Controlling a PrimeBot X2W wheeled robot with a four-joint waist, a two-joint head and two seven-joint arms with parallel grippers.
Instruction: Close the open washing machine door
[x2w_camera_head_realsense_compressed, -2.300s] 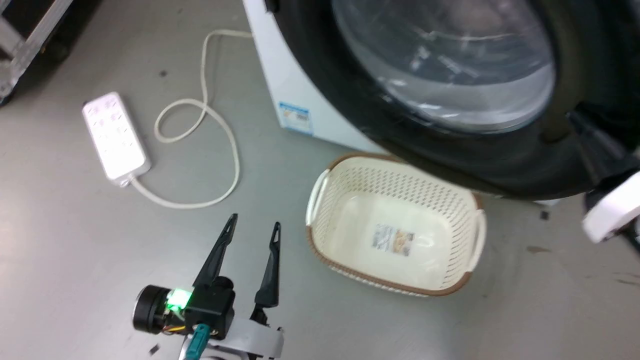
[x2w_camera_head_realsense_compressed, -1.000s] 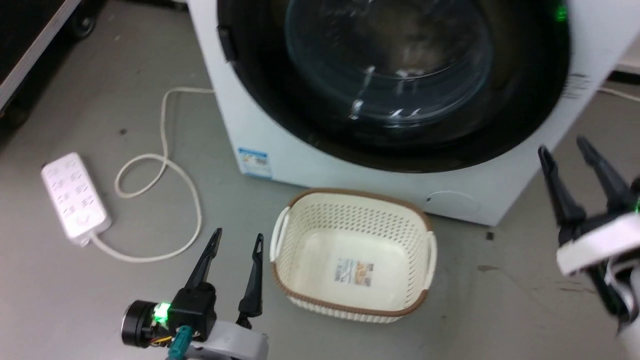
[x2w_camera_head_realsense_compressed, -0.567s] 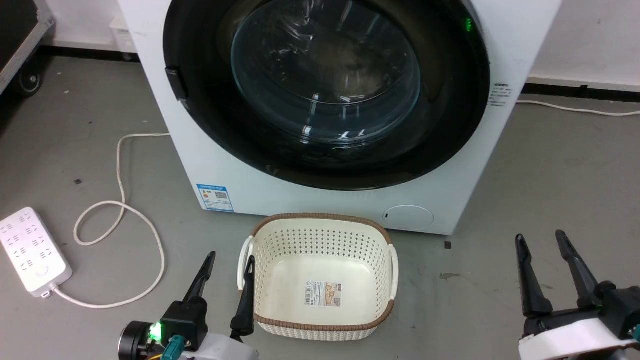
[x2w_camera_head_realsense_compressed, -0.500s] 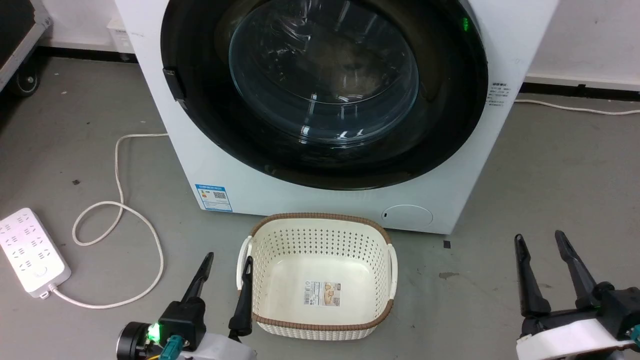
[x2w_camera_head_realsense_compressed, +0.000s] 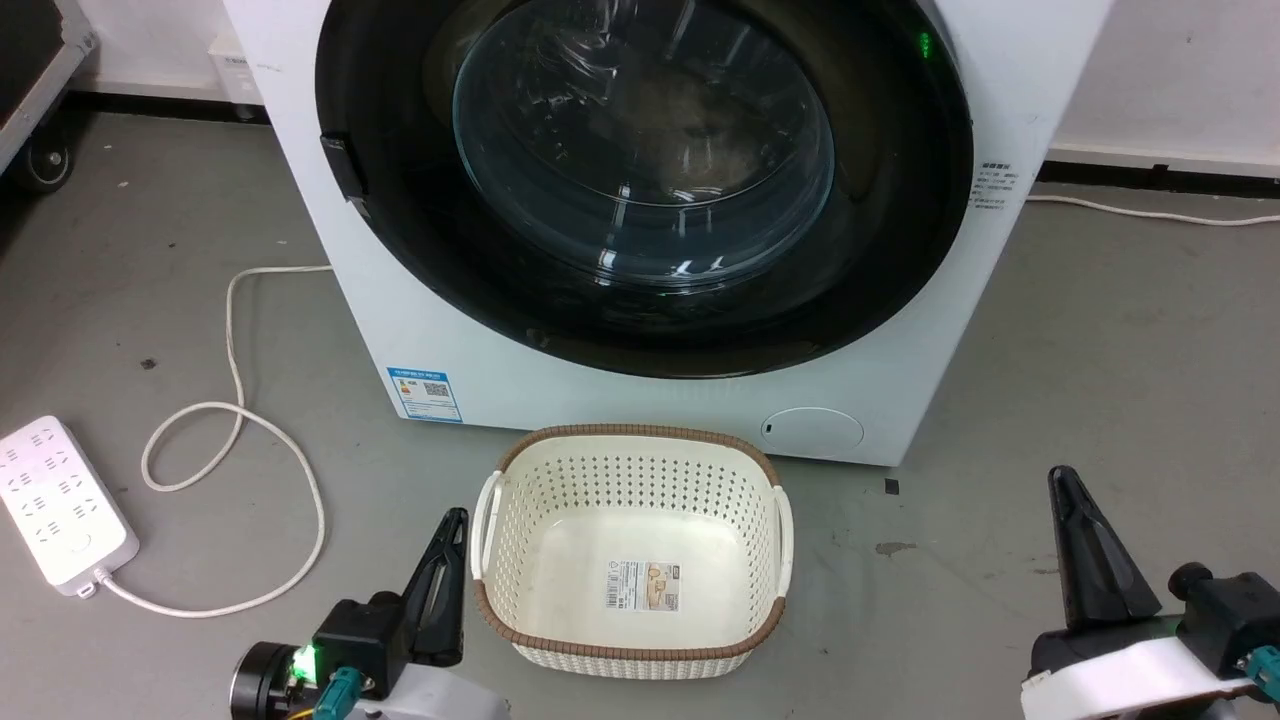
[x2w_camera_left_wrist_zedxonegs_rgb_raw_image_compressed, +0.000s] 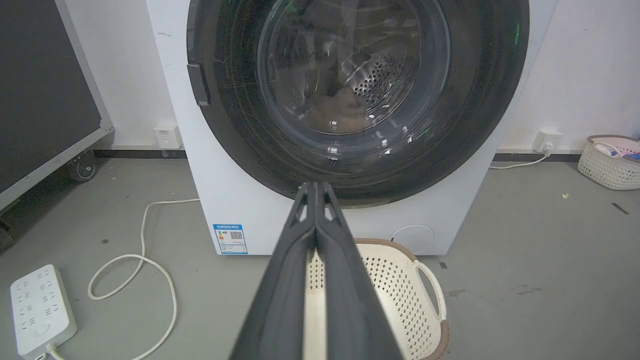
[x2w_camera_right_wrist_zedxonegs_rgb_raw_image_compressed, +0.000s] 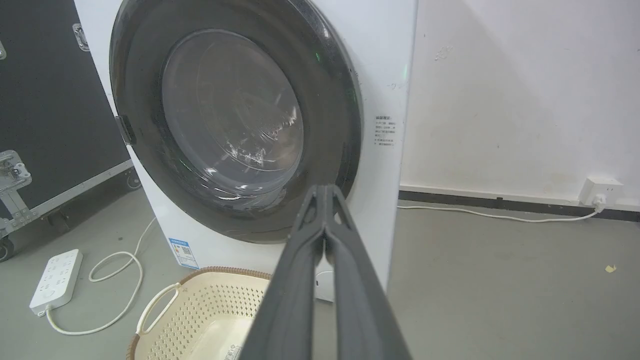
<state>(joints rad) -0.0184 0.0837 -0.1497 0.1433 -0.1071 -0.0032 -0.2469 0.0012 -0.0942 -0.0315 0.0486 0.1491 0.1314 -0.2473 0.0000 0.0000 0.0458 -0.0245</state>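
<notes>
The white washing machine (x2w_camera_head_realsense_compressed: 420, 330) stands straight ahead on the grey floor. Its washing machine door (x2w_camera_head_realsense_compressed: 640, 150), black-rimmed with a bulging glass window, lies flush against the front, with the latch tab at the rim's left side. In the wrist views the door (x2w_camera_left_wrist_zedxonegs_rgb_raw_image_compressed: 350, 75) (x2w_camera_right_wrist_zedxonegs_rgb_raw_image_compressed: 230, 125) also looks flat against the cabinet. My left gripper (x2w_camera_head_realsense_compressed: 457, 518) is low at the left, shut and empty, beside the basket's left handle. My right gripper (x2w_camera_head_realsense_compressed: 1062, 475) is low at the right, shut and empty, over bare floor. Each wrist view shows its fingers pressed together (x2w_camera_left_wrist_zedxonegs_rgb_raw_image_compressed: 314, 186) (x2w_camera_right_wrist_zedxonegs_rgb_raw_image_compressed: 325, 189).
A cream perforated basket (x2w_camera_head_realsense_compressed: 640, 432) sits on the floor just in front of the machine, between my grippers. A white power strip (x2w_camera_head_realsense_compressed: 60, 515) and its looping cable (x2w_camera_head_realsense_compressed: 231, 330) lie at the left. A wheeled black case (x2w_camera_head_realsense_compressed: 30, 60) stands far left; another basket (x2w_camera_left_wrist_zedxonegs_rgb_raw_image_compressed: 610, 162) is by the right wall.
Both grippers have gone from open to shut, with nothing between the fingers. The head camera has drawn back from the machine and settled. The door has looked flush for the last second.
</notes>
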